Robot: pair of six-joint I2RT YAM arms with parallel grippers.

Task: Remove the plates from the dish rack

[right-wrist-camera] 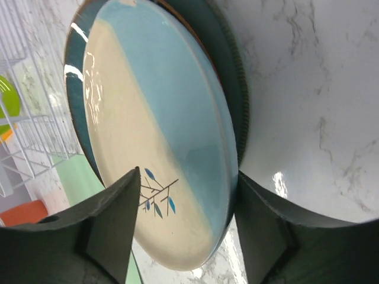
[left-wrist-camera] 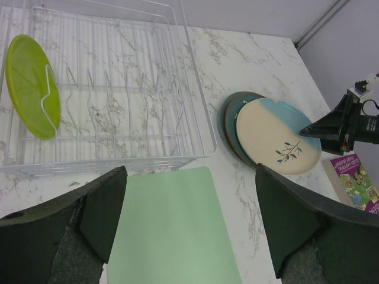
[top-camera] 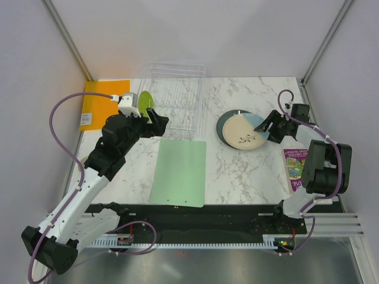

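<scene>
A white, grey-veined marble-patterned desk [top-camera: 237, 171] carries a clear plastic dish rack [top-camera: 177, 109] with thin upright dividers at its far middle. Just beside the rack's near wall, a flat pale-green rectangular mat [top-camera: 179, 173] reaches toward the desk's near edge. To the right of the rack, close beside it, lies a stack of round plates [top-camera: 244, 131], dark teal ones underneath and a cream and light-blue one with a leaf sprig on top. A flat orange sheet [top-camera: 98, 106] lies in the far left corner, and a purple printed booklet [top-camera: 294, 165] lies at the right edge, near of the stack.
</scene>
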